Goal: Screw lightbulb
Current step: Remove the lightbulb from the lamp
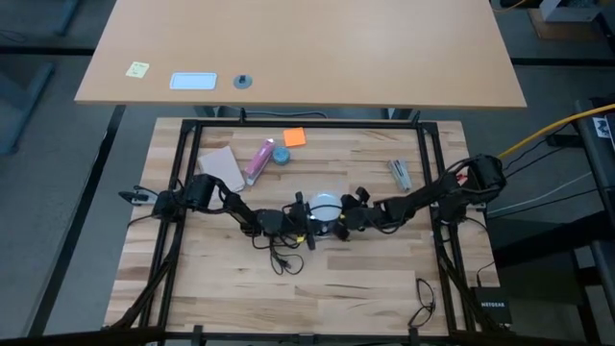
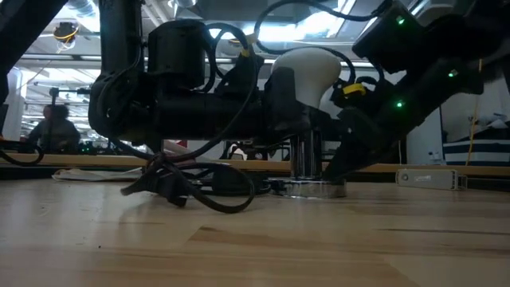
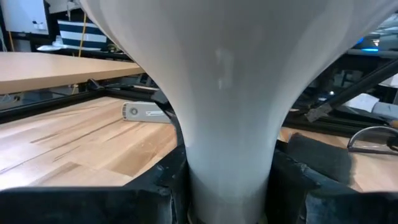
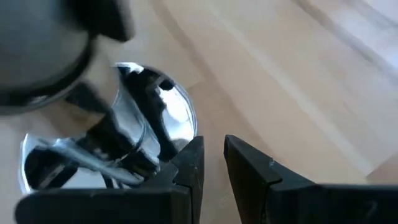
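Note:
The frosted white lightbulb (image 1: 325, 204) stands upright, globe up, its neck in the chrome socket (image 2: 307, 159) of the silver lamp base (image 2: 312, 189) at the table's middle. My left gripper (image 3: 229, 186) comes level from the table's left and is shut on the bulb's neck; it also shows in the high view (image 1: 307, 221). My right gripper (image 4: 214, 155) comes from the right, slanting down. Its fingers are almost together at the disc's rim (image 4: 186, 121), beside the socket. The base's black cord (image 1: 281, 255) lies toward the near edge. My left gripper pinches the bulb's narrow neck (image 3: 227, 168) between its two fingers (image 3: 155, 183), just above the socket. The fingers lie level, coming from the table's left, across the upright bulb. The bulb stands in the socket, globe above the fingers. My right gripper has its nearly shut fingertips (image 4: 194, 155) at the silver disc's rim (image 4: 181, 134), slanting down from the table's right. Nothing is between the fingers. Whether they press on the disc I cannot tell.
A pink tube (image 1: 259, 160), a small blue round object (image 1: 281, 155), an orange note (image 1: 294, 137) and a tan sheet (image 1: 223, 168) lie at the far left. A silver tool (image 1: 400, 174) lies at the far right. Black frame rails (image 1: 430, 163) border the table.

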You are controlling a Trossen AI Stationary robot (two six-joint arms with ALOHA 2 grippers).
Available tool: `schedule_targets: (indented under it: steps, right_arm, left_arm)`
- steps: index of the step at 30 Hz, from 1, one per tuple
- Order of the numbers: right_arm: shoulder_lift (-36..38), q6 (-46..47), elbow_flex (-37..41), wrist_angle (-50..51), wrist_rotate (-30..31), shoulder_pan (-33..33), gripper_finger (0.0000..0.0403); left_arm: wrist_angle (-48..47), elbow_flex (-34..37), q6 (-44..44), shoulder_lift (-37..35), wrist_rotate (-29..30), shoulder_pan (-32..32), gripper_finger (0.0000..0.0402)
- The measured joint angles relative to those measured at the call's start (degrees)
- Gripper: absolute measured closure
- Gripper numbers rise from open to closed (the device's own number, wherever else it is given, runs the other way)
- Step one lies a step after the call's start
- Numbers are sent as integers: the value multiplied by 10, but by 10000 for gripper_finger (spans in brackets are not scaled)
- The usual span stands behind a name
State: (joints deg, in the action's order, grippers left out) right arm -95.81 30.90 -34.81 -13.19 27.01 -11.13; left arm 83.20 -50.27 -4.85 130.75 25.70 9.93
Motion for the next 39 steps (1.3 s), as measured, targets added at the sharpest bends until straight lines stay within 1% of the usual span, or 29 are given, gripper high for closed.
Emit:
schedule_targets:
  steps: [3, 10, 13, 16, 19, 22, 28, 30, 33, 39]
  right_arm:
    - [0, 5, 0, 2, -12, -13, 329]
    - [0, 40, 0, 2, -7, -50, 329]
    - [0, 62, -2, -16, -28, -64, 329]
    - [0, 66, -2, -30, -30, -75, 329]
    - [0, 64, -1, -49, -5, -87, 329]
    - [0, 64, -1, -45, 29, -96, 329]
    - [8, 66, -1, -5, 139, -91, 329]
    - [13, 70, -1, 13, 155, -80, 329]
    - [12, 72, -1, 23, 137, -54, 329]
    - [9, 62, 0, 22, 57, -15, 329]
  left_arm:
    - [0, 0, 0, 0, 0, -4, 263]
    - [2, 0, 0, 0, -3, -5, 263]
    - [1, -1, 5, 0, 9, -6, 263]
    - [1, -1, 20, 0, 19, -8, 263]
    - [1, -1, 15, 0, 19, -9, 263]
    - [2, -1, 8, -1, 19, -9, 263]
    - [18, 0, 11, 0, 23, 4, 263]
    - [21, 0, 13, 0, 23, 9, 263]
    - [23, 0, 5, -1, 21, 16, 263]
    - [41, 0, 8, -1, 18, 22, 263]
